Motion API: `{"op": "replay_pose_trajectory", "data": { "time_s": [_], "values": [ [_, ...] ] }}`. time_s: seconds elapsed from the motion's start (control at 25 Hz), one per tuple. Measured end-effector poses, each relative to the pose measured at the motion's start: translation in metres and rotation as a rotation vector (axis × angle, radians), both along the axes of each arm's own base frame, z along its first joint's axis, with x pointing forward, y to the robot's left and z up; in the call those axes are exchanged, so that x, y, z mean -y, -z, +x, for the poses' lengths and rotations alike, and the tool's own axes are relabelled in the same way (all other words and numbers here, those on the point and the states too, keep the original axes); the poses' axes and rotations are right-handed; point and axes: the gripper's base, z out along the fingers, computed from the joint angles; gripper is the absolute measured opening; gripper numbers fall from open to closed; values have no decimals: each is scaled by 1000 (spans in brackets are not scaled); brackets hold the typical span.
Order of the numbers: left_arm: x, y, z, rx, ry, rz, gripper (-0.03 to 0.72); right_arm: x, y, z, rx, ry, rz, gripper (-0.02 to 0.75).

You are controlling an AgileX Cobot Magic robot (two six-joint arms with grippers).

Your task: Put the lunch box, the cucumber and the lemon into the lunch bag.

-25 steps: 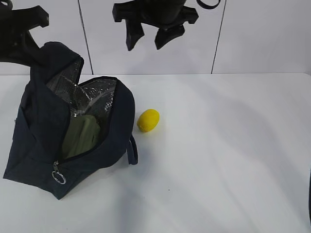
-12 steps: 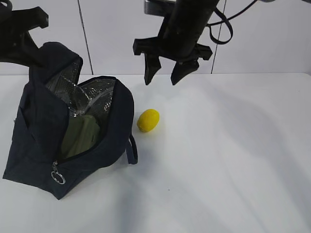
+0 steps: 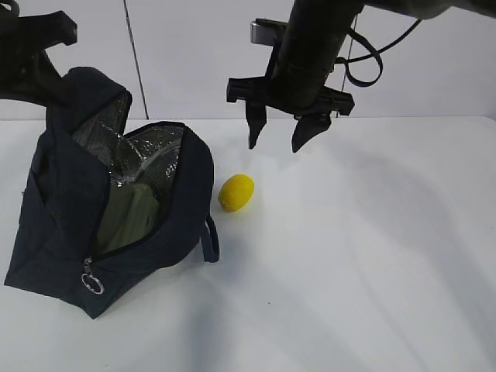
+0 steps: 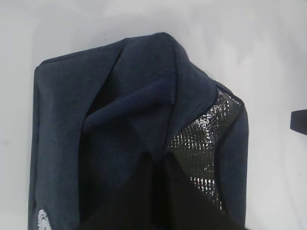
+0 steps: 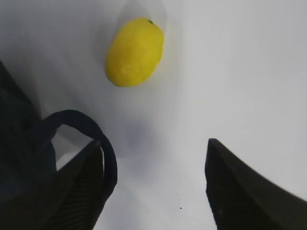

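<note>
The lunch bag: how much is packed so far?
The lunch box already sits inside the open bag. The left gripper, shut, holds the bag's flap up; the right gripper hangs open above the lemon, which lies on the table. No cucumber shows anywhere; I cannot tell whether it is inside.

Right gripper (image 3: 280,143) hangs up around 12 o'clock, fingers pointing down, jaws spread wide with nothing in them. Left gripper (image 3: 46,77) sits at 10 o'clock, clamped tight.
</note>
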Motion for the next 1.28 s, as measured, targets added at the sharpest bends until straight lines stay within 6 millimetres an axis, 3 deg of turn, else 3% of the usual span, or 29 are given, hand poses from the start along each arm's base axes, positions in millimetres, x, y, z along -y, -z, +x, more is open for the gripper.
{"op": "replay_pose_trajectory", "data": {
  "time_s": [0.28, 0.84, 1.28],
  "values": [
    [0, 0, 0, 0, 0, 0, -5, -10, 42, 7, -142, 164, 52, 505],
    [0, 0, 0, 4, -1, -1, -5, -33, 76, 24, -73, 350, 164, 505],
    [0, 0, 1, 7, -2, -2, -5, -38, 111, 33, -77, 410, 160, 506]
  ]
}}
